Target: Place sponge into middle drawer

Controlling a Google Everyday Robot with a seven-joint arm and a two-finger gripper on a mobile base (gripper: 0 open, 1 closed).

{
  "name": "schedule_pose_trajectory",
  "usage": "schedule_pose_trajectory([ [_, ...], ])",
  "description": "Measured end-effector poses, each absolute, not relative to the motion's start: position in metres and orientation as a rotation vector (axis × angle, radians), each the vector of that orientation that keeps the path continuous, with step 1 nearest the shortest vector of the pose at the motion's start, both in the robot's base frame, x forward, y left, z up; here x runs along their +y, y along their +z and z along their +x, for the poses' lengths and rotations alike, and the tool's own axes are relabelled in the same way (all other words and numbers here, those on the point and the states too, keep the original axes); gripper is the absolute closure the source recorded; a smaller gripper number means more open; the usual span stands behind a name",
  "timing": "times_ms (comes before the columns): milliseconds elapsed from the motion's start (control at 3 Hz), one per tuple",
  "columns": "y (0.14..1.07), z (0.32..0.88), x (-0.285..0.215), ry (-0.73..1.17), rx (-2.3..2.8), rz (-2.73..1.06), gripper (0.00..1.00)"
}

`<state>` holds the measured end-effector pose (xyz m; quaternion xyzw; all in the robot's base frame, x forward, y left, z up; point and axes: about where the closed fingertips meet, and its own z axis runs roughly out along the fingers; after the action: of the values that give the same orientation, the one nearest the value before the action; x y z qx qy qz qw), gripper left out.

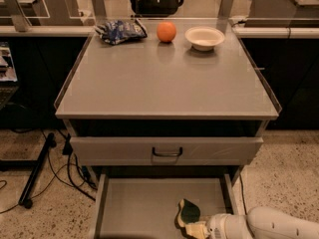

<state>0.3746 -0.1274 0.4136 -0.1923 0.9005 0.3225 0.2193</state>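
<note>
The sponge [189, 213], pale yellow with a dark green face, stands tilted on edge over the right part of the open drawer [144, 205], a shallow grey tray pulled out at the bottom of the cabinet. My gripper [191, 226] reaches in from the lower right on a white arm and is opening at the sponge's lower end. The sponge is inside the drawer's outline, close to its floor; I cannot tell whether it touches.
A closed drawer front with a black handle [167, 153] sits just above the open drawer. On the cabinet top [164, 78] at the back are a blue chip bag [119, 31], an orange [166, 31] and a white bowl [204, 37]. Cables and a stand leg [37, 171] lie left.
</note>
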Motion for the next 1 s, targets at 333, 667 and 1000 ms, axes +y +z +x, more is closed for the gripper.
schedule_pose_trajectory([
  [333,0.4136,0.3746,-0.1274,0.892,2.491,-0.532,0.55],
  [667,0.4136,0.3746,-0.1274,0.892,2.491,-0.532,0.24],
  [1000,0.4136,0.3746,-0.1273,0.893,2.491,-0.532,0.00],
])
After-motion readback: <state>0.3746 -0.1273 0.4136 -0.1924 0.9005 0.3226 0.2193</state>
